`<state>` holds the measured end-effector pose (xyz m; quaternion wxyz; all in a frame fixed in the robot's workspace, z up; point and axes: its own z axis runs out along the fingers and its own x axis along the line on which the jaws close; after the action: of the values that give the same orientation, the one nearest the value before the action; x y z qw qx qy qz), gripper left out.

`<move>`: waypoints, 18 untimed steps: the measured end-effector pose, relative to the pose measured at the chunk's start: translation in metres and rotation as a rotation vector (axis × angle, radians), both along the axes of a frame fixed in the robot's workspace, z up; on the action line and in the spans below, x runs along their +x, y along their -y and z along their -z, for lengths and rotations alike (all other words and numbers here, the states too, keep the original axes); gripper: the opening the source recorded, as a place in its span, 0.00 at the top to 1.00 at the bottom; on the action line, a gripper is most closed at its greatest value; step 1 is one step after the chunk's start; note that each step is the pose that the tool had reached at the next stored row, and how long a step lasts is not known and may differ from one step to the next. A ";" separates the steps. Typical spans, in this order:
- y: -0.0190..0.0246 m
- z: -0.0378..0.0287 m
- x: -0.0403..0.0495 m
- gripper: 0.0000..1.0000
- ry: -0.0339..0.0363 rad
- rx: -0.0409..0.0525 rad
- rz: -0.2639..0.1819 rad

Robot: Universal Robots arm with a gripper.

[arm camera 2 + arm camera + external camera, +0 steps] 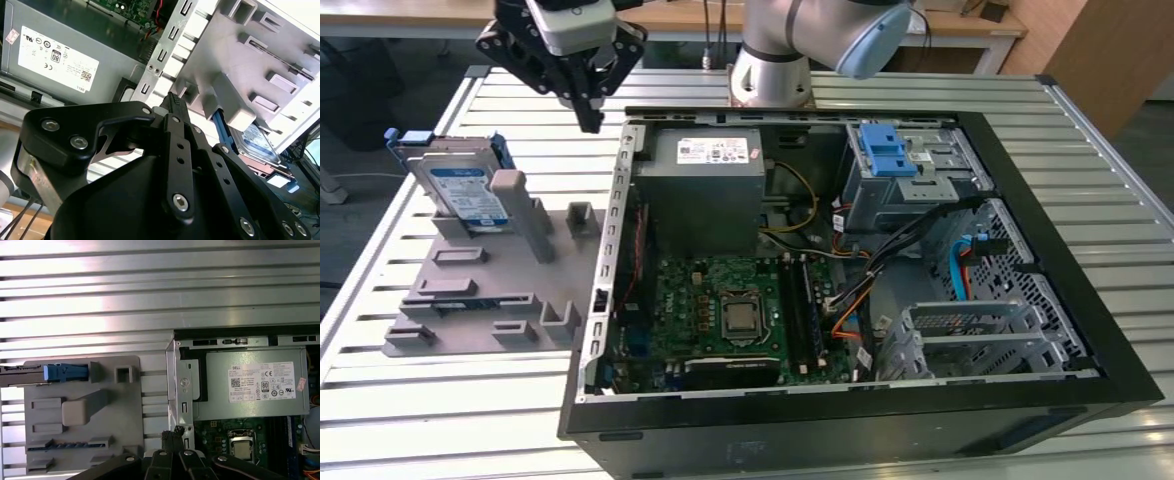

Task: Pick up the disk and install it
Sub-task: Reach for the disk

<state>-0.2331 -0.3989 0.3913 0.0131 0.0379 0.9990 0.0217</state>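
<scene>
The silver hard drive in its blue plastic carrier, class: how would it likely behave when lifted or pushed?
The silver hard drive looks like a rigid metal slab, so it is probably stiff and heavyish for its size. It stands on edge in the grey slotted holder, so a sideways push might tip it.

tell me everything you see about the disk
The disk is a flat silver hard drive with a white-and-blue label, framed by a blue plastic carrier. It stands on edge, slightly tilted, in the grey holder, to the exterior view's left of the open computer case. The gripper hangs higher up, not touching it.
</scene>
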 end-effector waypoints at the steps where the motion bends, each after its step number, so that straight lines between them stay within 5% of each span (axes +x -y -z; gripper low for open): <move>1: 0.0000 0.0000 -0.0007 0.89 -0.0001 -0.0001 0.000; 18: 0.0000 0.0005 -0.0128 0.89 0.0000 0.0000 0.000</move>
<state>-0.2459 -0.3989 0.3908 0.0131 0.0379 0.9990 0.0217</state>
